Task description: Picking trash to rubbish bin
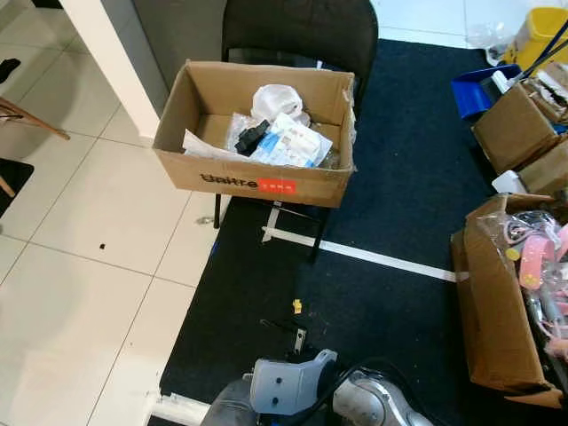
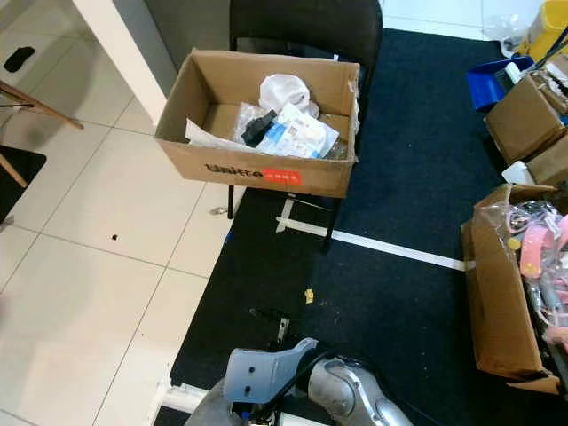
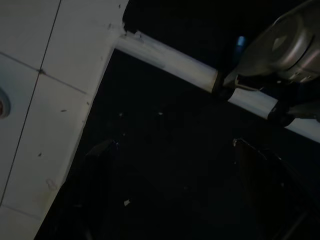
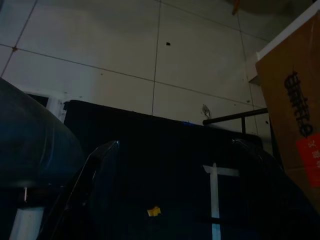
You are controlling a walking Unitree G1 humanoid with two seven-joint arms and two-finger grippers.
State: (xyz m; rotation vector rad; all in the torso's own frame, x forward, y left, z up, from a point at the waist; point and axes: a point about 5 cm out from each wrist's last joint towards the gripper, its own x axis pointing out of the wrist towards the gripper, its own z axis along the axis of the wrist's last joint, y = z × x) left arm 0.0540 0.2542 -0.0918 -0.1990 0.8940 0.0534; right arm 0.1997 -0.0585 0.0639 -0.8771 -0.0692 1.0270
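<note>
Dark carpet beside white tiles: the yellow scrap [image 4: 154, 211] lies just ahead of the right end effector [image 4: 175, 190], fingers spread, left likewise empty

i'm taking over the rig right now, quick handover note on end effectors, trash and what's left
Left end effector: open, empty, low over the dark carpet near its white edge strip.
Right end effector: open, empty, low over the carpet, pointing left toward the white tiles.
Trash: a small yellow scrap lies on the carpet just ahead of the robot, and a small dark piece on the white tiles. The box on the chair already holds plastic bags and wrappers.
Done: nothing in hand.
Left: probably pick up the yellow scrap and dark piece and drop them in the box.
</note>
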